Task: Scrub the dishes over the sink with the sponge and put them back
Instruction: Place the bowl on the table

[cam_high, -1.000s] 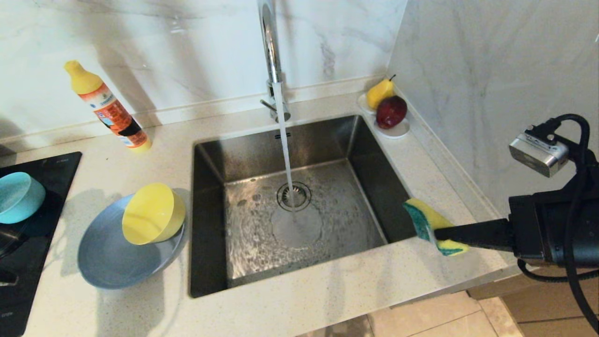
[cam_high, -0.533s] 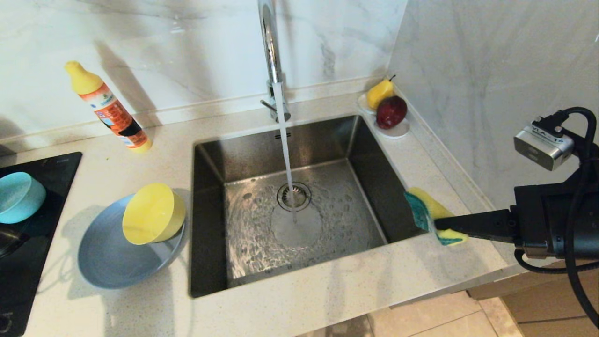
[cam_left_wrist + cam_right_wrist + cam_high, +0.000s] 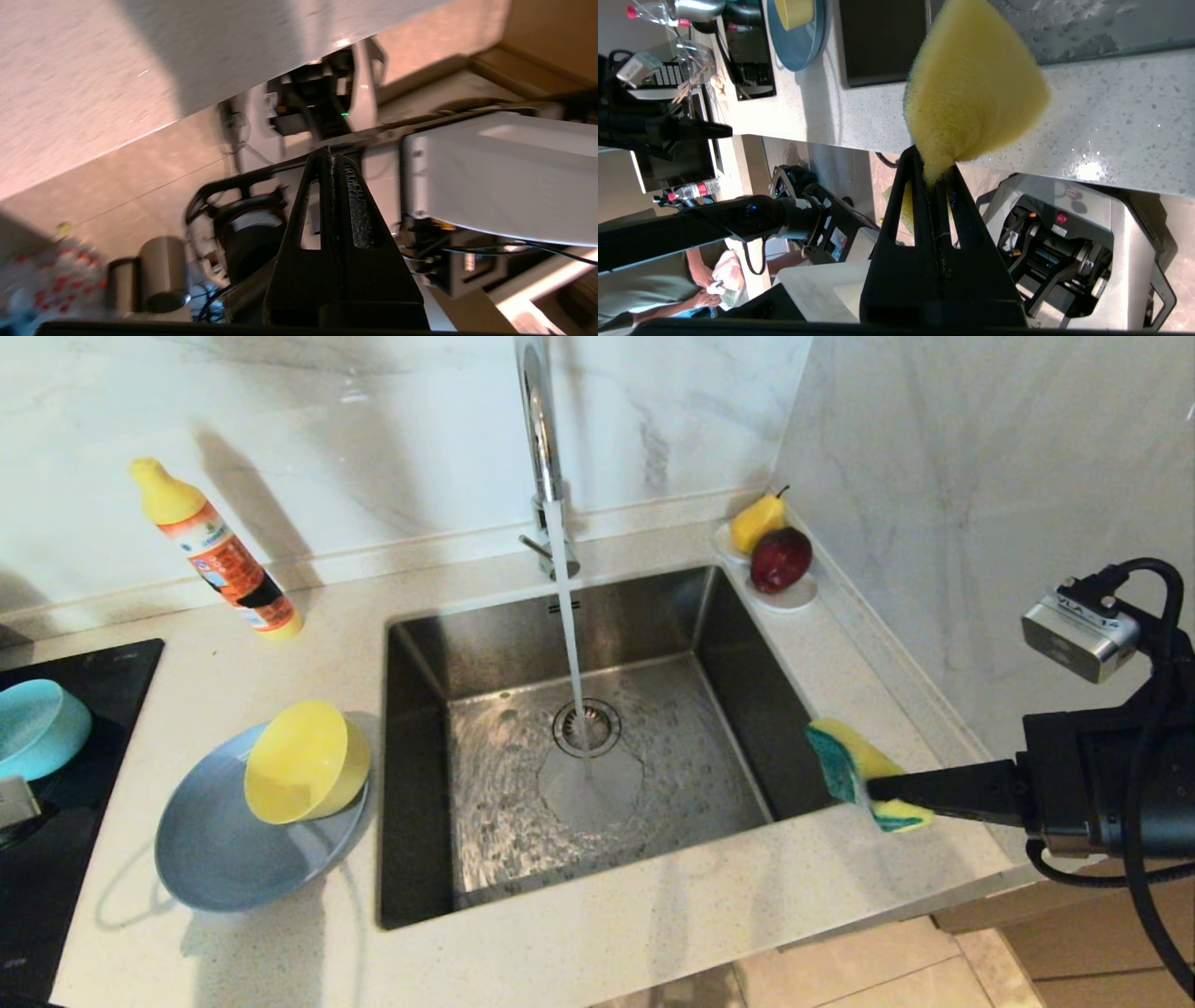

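Note:
My right gripper (image 3: 873,791) is shut on one end of the yellow and green sponge (image 3: 854,756), which it holds above the sink's right rim (image 3: 822,807). In the right wrist view the sponge (image 3: 971,84) fans out from the shut gripper (image 3: 933,161). Water runs from the tap (image 3: 537,420) onto the drain (image 3: 586,726). The yellow-green bowl (image 3: 303,761) lies tilted on the grey-blue plate (image 3: 215,859), left of the sink. A teal bowl (image 3: 37,728) sits on the black hob. My left gripper (image 3: 332,158) is shut and empty, off the counter's left side.
An orange bottle with a yellow cap (image 3: 219,555) stands at the back left. A white dish with a pear and a red fruit (image 3: 770,555) sits at the sink's back right corner. Marble walls close in the back and right. The black hob (image 3: 56,859) covers the far left.
The left arm has just begun to come into view at the left edge. The right gripper with the sponge has barely shifted.

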Tool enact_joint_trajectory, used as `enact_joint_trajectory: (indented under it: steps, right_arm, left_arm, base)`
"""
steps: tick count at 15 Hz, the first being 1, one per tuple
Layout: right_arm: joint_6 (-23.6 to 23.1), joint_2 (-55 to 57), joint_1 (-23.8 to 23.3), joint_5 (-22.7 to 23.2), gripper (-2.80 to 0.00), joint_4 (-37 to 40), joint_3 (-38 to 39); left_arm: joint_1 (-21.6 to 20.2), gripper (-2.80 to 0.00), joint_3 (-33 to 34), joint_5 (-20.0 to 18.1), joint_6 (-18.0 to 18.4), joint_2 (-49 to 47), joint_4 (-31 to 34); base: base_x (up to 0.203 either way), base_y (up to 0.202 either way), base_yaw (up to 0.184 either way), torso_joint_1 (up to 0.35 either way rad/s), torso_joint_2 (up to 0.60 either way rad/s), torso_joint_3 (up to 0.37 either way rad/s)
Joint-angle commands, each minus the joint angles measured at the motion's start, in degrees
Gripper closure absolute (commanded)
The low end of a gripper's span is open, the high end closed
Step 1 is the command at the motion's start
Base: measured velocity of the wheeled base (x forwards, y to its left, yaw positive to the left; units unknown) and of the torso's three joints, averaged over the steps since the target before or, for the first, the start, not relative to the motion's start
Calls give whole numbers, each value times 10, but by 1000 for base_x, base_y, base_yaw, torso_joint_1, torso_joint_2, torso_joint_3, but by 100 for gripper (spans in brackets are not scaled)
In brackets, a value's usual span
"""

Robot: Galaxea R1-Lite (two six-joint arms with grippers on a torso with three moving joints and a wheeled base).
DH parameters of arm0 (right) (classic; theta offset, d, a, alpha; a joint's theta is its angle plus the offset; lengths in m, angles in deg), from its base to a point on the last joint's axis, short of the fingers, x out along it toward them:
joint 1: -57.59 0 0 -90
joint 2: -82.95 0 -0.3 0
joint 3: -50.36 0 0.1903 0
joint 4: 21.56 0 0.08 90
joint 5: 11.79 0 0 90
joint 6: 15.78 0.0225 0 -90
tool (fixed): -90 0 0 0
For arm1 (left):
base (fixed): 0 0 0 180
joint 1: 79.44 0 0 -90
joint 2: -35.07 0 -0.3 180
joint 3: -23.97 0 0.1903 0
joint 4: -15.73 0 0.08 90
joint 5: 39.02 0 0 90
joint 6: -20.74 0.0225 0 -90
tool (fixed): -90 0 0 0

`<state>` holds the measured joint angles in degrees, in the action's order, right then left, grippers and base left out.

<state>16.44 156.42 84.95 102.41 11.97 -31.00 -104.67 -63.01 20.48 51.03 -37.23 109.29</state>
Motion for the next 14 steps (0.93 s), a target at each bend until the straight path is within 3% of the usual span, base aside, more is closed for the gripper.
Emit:
enact_joint_trajectory:
  steps: [1,2,4,10,14]
  right_arm:
    - [0,4,-4,1,0,0,2]
    - [0,6,-10,2,0,0,3]
    - [-1,13,-13,2,0,-2,9]
    - [-1,26,-13,8,0,-37,25]
    - [-1,27,-13,8,0,-37,26]
  left_arm:
    - [40,0,-5,-10,-36,-33,-21]
    - [54,-280,-5,-10,-52,-38,-35]
    - [75,-280,-11,-11,-79,-52,-55]
    - [133,-280,-27,-10,-224,-80,-135]
    - [159,-280,-26,-11,-276,-81,-178]
  base:
    - [0,0,0,0,0,0]
    - [0,0,0,0,0,0]
    - [0,0,0,0,0,0]
    - [0,0,0,0,0,0]
    - [0,0,0,0,0,0]
